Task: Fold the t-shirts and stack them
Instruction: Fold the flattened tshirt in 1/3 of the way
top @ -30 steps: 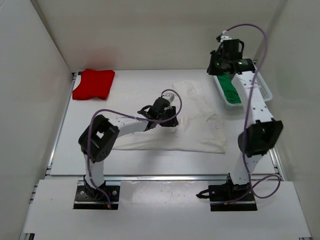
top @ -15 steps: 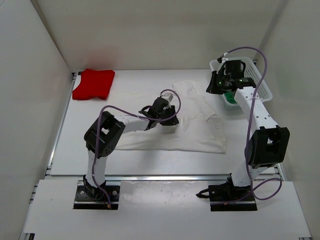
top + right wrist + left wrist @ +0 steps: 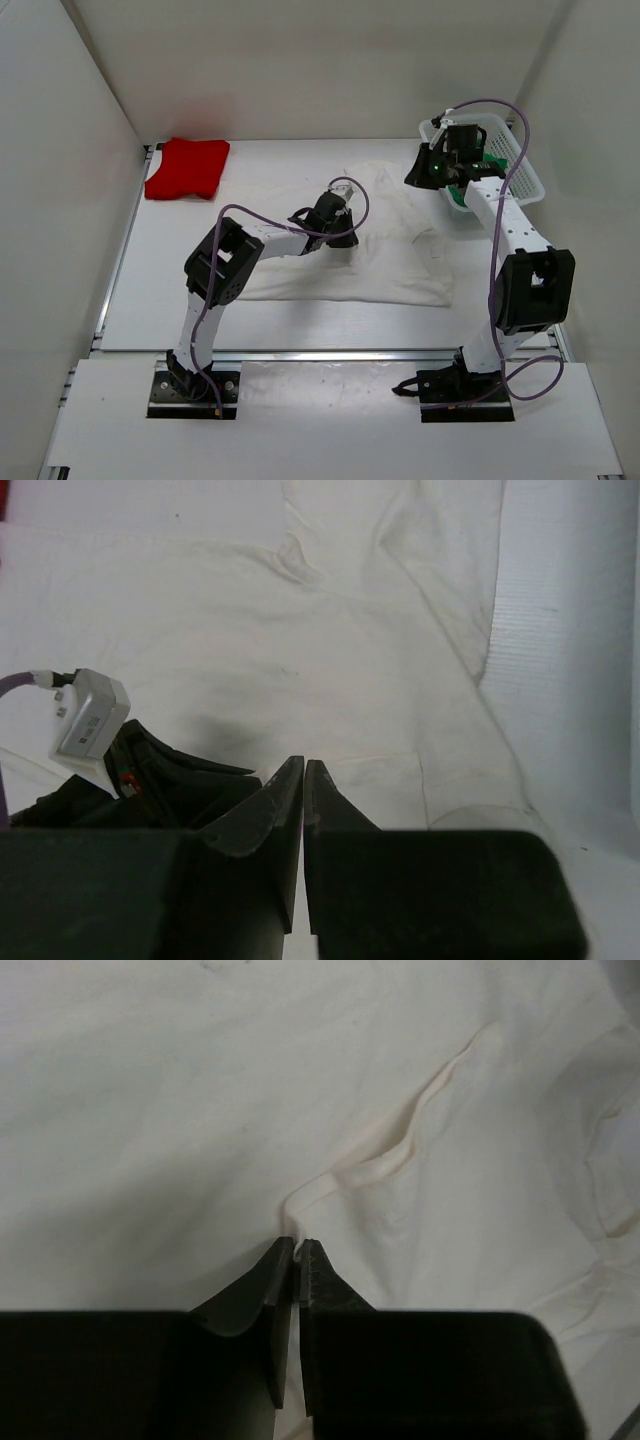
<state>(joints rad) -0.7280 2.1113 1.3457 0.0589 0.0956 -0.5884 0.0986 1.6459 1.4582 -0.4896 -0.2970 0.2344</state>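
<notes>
The white t-shirt (image 3: 395, 262) lies spread and rumpled in the middle of the table. My left gripper (image 3: 343, 238) is down on its middle. In the left wrist view the left gripper (image 3: 297, 1243) is shut on a raised fold of the white t-shirt (image 3: 420, 1130). The red t-shirt (image 3: 187, 167) lies folded at the far left. The green t-shirt (image 3: 463, 192) sits in the white mesh basket (image 3: 530, 180). My right gripper (image 3: 418, 173) is shut and empty, held above the white t-shirt's far right edge (image 3: 400, 630), beside the basket.
White walls close in the table on the left, back and right. The basket stands at the far right against the wall. My left arm's wrist and grey camera block (image 3: 88, 715) show in the right wrist view.
My right gripper has come down and left from above the basket to the white t-shirt's far right edge. My left arm's elbow has swung right; its gripper stays on the white t-shirt.
</notes>
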